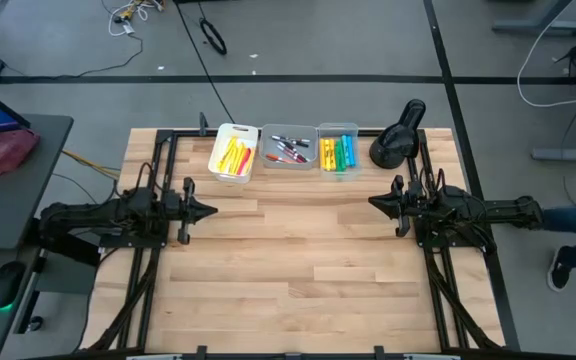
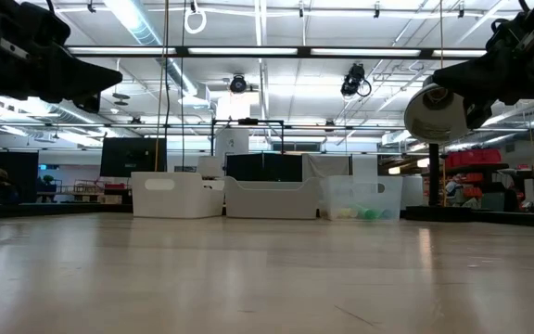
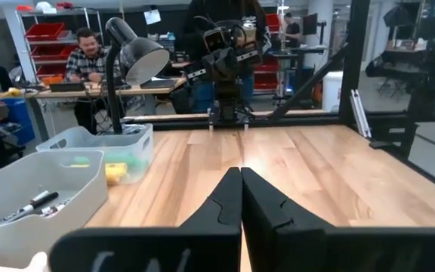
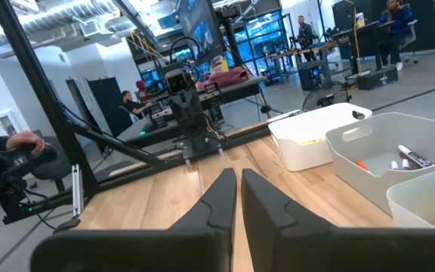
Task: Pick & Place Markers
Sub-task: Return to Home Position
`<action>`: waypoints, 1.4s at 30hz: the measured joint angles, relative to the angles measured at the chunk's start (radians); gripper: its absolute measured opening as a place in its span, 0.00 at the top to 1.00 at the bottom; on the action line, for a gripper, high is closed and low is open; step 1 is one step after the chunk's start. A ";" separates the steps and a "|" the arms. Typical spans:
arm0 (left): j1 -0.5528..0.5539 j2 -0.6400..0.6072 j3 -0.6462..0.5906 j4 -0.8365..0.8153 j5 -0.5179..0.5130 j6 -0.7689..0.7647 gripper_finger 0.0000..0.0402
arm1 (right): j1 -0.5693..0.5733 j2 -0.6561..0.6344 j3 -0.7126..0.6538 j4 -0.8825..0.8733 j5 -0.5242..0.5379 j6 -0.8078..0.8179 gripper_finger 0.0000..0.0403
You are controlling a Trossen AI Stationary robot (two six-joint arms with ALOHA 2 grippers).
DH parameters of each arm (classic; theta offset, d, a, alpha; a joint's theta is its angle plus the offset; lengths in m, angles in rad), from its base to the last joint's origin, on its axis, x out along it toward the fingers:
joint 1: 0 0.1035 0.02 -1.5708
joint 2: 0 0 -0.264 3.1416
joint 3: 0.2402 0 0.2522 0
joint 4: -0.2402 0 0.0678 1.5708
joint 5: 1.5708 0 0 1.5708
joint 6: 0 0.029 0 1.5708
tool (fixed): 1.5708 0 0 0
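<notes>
While left hand (image 1: 211,210), right hand (image 1: 373,203) hover clenched, empty, markers (image 1: 233,156) in bins (image 1: 236,127) lie mostly lengthwise front-to-back.

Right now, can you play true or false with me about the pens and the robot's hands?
Every one of the markers lies inside the bins. True.
The left gripper holds a yellow pen. False: it is shut and empty.
The green markers are in the transparent bin. True.
The right gripper is wide open. False: it is shut.
The lamp stands between two bins. False: it stands beside the transparent bin, at the row's end.
</notes>
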 joint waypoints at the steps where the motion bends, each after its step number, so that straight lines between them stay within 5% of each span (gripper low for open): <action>1: 0.002 0.000 0.000 0.000 0.000 -0.007 1.00 | 0.000 0.000 0.000 0.000 0.000 0.000 0.93; 14: 0.006 0.005 -0.002 0.019 0.001 -0.234 0.93 | 0.000 0.000 0.000 0.000 0.000 0.000 0.93; 42: 0.006 0.005 -0.003 0.049 0.001 -0.234 0.93 | 0.000 0.000 0.000 0.000 0.000 0.000 0.93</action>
